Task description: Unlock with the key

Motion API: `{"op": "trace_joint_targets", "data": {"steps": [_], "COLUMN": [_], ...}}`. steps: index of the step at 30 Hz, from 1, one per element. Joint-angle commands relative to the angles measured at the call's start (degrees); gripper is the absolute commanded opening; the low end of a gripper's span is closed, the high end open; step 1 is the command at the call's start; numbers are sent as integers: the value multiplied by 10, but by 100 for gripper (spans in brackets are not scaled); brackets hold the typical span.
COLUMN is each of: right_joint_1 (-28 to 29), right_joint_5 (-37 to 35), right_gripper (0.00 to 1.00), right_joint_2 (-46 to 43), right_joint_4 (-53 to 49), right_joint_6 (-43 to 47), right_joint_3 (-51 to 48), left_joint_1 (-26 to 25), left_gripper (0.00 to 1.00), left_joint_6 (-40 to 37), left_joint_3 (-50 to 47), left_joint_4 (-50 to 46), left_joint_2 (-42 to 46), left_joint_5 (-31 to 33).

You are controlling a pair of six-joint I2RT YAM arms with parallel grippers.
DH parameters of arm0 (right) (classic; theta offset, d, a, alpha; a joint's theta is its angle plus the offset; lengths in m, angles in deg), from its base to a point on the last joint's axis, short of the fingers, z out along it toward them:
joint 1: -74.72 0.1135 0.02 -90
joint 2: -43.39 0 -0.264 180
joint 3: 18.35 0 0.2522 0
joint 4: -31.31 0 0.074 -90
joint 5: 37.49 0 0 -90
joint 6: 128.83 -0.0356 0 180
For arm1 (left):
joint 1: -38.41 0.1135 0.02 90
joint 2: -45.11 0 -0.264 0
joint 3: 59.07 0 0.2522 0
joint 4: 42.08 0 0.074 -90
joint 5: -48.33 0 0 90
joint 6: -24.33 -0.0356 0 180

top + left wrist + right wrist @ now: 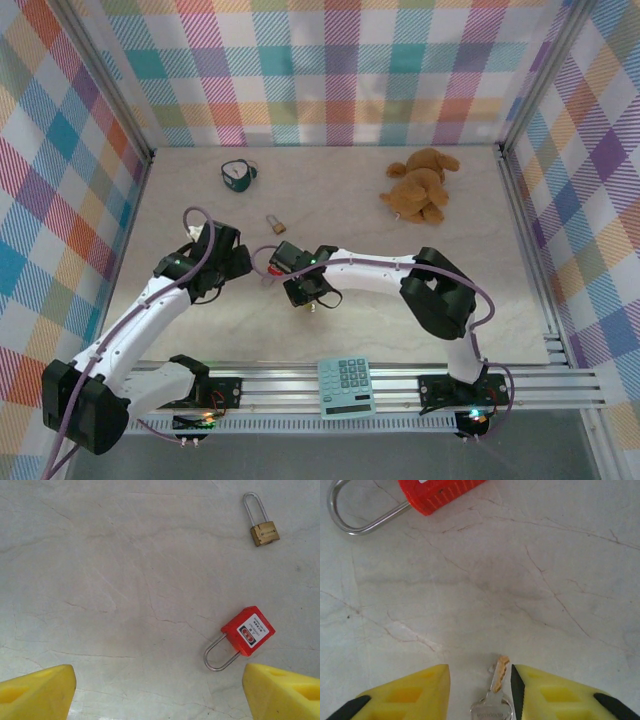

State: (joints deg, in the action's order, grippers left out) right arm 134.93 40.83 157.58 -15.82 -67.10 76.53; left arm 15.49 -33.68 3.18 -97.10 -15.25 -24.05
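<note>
key: the key point(493, 704) sits between the two yellow fingers of the right hand point(480, 667), head towards the wrist and blade tip pointing up the picture towards the red padlock; whether it lies flat on the table or is raised off it, i cannot tell.
right hand: fingers partly drawn in around the key; one finger point(520, 685) is touching or just beside the blade, and a gap shows between the key and the other finger, so it is not clamped from both sides.
left hand: the left hand point(160, 680) has its fingers spread wide with nothing between them, over a bare patch of table point(100, 580).
red padlock: the red padlock point(248, 631) lies on its side, shackle closed, near one left finger and beyond the key in the right wrist view.
brass padlock: the brass padlock point(264, 532) lies farther back, well apart from the red one.
elsewhere: a teddy bear point(420, 185) lies at the far right of the table; a calculator point(345, 385) rests on the near rail between the arm bases.
</note>
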Motion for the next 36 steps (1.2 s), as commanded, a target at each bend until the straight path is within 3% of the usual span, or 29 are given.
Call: {"op": "trace_joint_targets", "data": {"steps": [1, 7, 18, 36], "right_joint_1": [1, 5, 6, 7], "right_joint_5": [-30, -50, -18, -59], "right_gripper": [35, 30, 19, 14], "right_joint_2": [18, 38, 21, -30], "right_joint_4": [-27, -42, -17, 3], "right_joint_6": [-15, -16, -12, -6], "right_joint_3": [19, 30, 14, 0], "left_joint_1": [8, 14, 16, 17], "left_gripper": [86, 86, 85, 83], "left_joint_6": [6, 6, 2, -2], "left_joint_3": [-14, -17, -19, -6], "left_joint_4": [-18, -19, -17, -13], "left_joint_2": [20, 18, 18, 9], "left_joint_5": [11, 4, -2, -7]}}
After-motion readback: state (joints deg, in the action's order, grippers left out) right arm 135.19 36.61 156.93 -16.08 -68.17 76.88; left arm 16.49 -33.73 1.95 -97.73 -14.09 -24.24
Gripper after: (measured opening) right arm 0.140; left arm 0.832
